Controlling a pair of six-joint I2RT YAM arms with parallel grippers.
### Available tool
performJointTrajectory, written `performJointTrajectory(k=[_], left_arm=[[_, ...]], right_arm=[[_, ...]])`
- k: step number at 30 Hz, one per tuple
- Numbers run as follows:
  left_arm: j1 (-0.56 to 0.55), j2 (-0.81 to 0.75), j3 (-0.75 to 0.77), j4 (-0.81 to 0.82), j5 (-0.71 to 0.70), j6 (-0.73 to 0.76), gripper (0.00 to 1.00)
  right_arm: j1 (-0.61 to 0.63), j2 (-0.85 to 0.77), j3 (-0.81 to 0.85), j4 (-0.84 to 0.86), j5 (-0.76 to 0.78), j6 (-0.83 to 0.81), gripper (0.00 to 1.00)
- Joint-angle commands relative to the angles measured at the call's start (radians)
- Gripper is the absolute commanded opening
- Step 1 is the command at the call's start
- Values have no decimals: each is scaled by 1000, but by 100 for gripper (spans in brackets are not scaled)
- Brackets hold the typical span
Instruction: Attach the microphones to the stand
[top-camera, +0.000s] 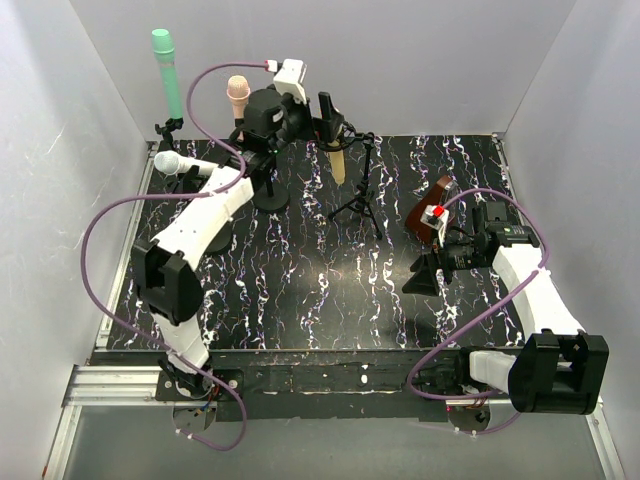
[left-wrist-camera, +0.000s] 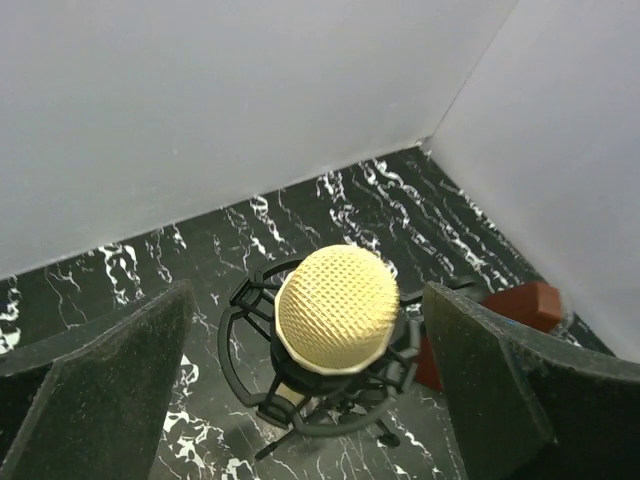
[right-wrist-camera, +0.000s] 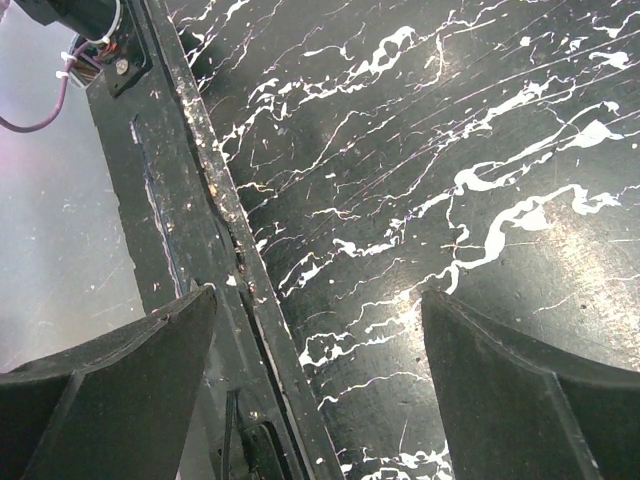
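Hovering over the yellow microphone (left-wrist-camera: 337, 308), my left fingers (left-wrist-camera: 110, 390) stand apart beside its head; I judge the stand's cradle (left-wrist-camera: 232, 318) carries it upright alone. My right fingers (right-wrist-camera: 120, 380) hang apart over the bench (right-wrist-camera: 400, 150).

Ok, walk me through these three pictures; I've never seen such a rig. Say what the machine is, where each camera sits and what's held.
Two robot arms, left and right, are bolted at the near edge of a black marbled table. The wide picture looks down from above and behind them; the other two come from a camera on each wrist, that arm's dark fingers showing at the bottom corners. Towards the back are a mint green microphone, a peach-pink microphone, a white microphone and a yellow microphone seated in a tripod stand. A brown wedge sits on the right. The left gripper is open around the yellow head, not touching it. The right gripper is open over the tabletop, holding nothing.
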Motion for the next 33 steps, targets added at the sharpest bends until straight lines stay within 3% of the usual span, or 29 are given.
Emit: performJointTrajectory(k=[1,10,18,22,27,31,33], left_arm=[[12,-163,-2,-39,-1,21,98],[29,-465,-275,-54,47,-19,98],[33,-784,-583,-215,125,-91,98],[35,-945,-739,-301,146,-122,98],[35,-1141,-876,-407,127,-154,98],[35,-1255,-974,-442,128,-241,98],[33,-1301,-1014,-445,130,-284,98]], right_arm=[[-4,3,3,-13,-2,-15,90],[-81,-41,-3,-18,-32,-22,91],[-209,-147,11,-18,-113,-13,91],[-228,-227,80,-7,-34,63,92],[-233,-334,233,117,186,287,98],[-234,-428,290,346,578,826,94],[-242,-425,351,305,487,846,91]])
